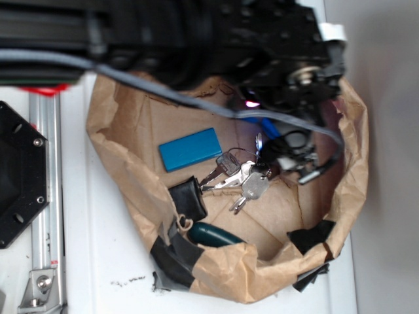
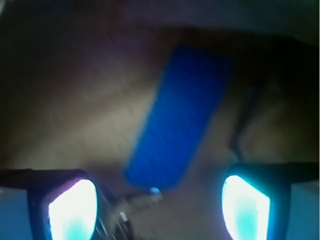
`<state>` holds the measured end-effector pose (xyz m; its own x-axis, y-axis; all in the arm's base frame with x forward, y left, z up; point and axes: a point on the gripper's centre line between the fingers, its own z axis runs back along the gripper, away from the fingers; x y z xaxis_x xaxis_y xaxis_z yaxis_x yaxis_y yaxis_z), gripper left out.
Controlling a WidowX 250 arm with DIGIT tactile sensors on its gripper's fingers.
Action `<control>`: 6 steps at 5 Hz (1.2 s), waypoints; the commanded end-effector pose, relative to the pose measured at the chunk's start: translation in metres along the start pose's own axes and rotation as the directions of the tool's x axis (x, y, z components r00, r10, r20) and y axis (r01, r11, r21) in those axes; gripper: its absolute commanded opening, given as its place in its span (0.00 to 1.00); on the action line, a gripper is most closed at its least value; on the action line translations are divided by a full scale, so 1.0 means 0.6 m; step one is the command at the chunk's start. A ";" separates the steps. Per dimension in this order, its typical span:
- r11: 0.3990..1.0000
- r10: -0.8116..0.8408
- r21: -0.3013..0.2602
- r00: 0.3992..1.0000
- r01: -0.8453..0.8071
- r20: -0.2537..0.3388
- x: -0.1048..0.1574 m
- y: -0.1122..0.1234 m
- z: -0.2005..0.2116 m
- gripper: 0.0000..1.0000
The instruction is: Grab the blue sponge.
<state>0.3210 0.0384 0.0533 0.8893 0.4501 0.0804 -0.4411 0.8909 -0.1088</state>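
Claw (image 2: pixel 159 207) spread open over matte, ribbed royal-blue blue sponge (image 2: pixel 179 131), rectangular slab on crumpled brown paper bag (image 1: pixel 118 157); metal keys (image 1: pixel 242 178) nearby.

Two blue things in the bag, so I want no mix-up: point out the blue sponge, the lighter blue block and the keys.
blue sponge (image 2: pixel 182 117): wrist view, middle of its top face.
lighter blue block (image 1: pixel 190 149): exterior view, centre of its top.
keys (image 1: pixel 243 179): exterior view, silver key heads.

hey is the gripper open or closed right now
Open: in the wrist view the gripper's two glowing fingers stand wide apart, with the blue sponge beyond them, ungrasped.
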 end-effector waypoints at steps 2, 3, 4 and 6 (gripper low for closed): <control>0.995 0.026 0.097 0.999 -0.023 -0.025 0.022 0.003 -0.040 0.00; 0.988 -0.063 0.141 0.998 0.062 0.008 0.009 -0.004 0.008 0.00; 0.937 -0.319 0.180 0.943 0.298 0.095 -0.016 -0.019 0.091 0.00; 0.827 -0.561 0.133 0.810 0.546 0.170 -0.061 -0.032 0.259 0.00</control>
<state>0.2783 0.0009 0.1807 0.9703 -0.1249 0.2071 0.1103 0.9906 0.0806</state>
